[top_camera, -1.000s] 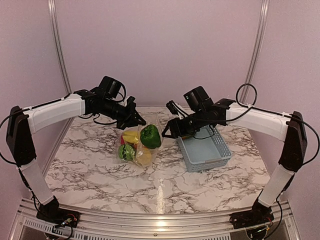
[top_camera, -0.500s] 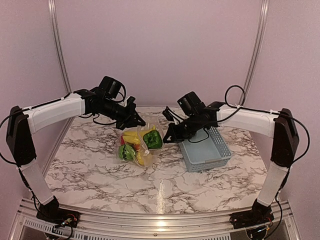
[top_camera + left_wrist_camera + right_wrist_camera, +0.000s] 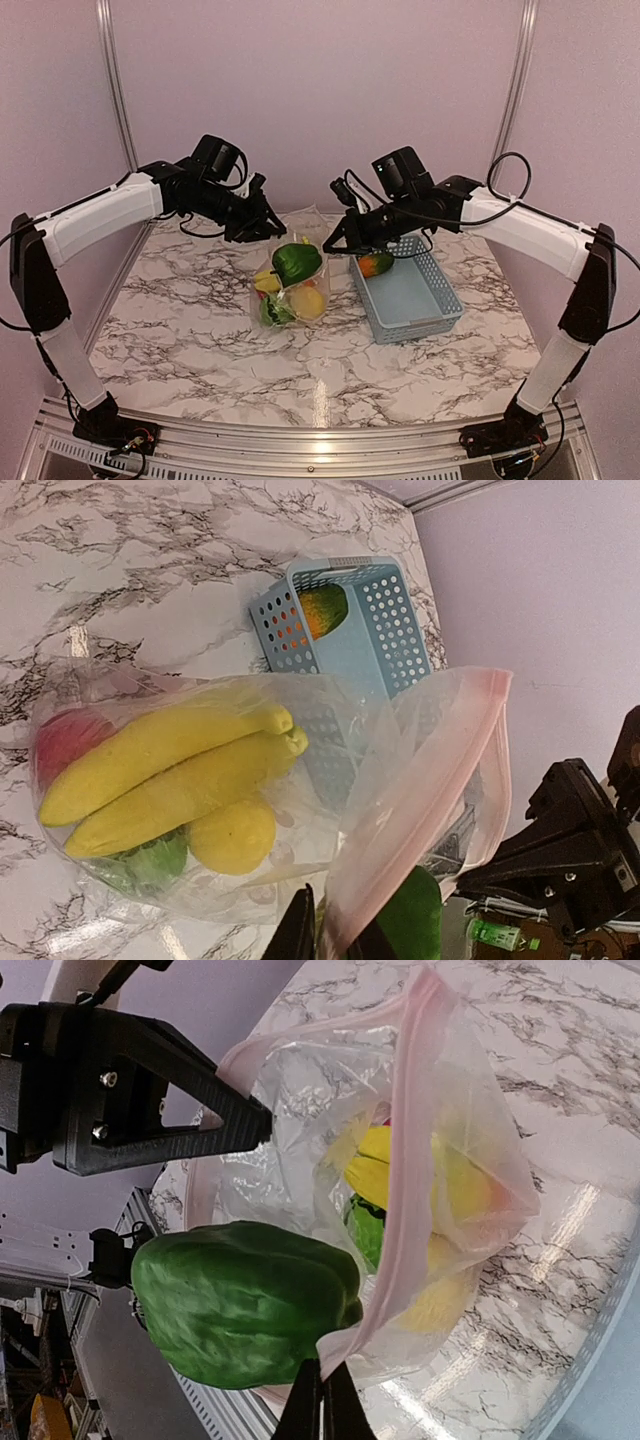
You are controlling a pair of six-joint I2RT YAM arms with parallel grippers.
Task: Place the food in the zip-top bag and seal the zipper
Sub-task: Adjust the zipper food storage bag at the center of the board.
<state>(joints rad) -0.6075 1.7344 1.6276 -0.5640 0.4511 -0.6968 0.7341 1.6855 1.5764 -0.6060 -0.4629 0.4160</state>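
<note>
The zip-top bag (image 3: 292,290) hangs over the marble table between both grippers, mouth upward. Its pink zipper (image 3: 402,1190) gapes open. Inside lie yellow bananas (image 3: 170,770), a lemon (image 3: 232,835), a red apple (image 3: 60,742) and a green piece (image 3: 150,865). A green pepper (image 3: 297,262) sits at the mouth, above the rest. My right gripper (image 3: 322,1405) is shut on the bag's rim just beside the pepper (image 3: 240,1300). My left gripper (image 3: 332,938) has its jaws slightly apart, with the zipper (image 3: 420,800) running through the gap.
A grey-blue slotted basket (image 3: 415,300) stands right of the bag, under my right arm. An orange-and-green fruit (image 3: 375,263) lies at its far end. Purple walls close in behind and to the sides.
The right gripper closed on the bag's rim. Both arms then lifted the bag and carried it slightly right. The left jaws have parted a little. The fruit in the basket now shows.
</note>
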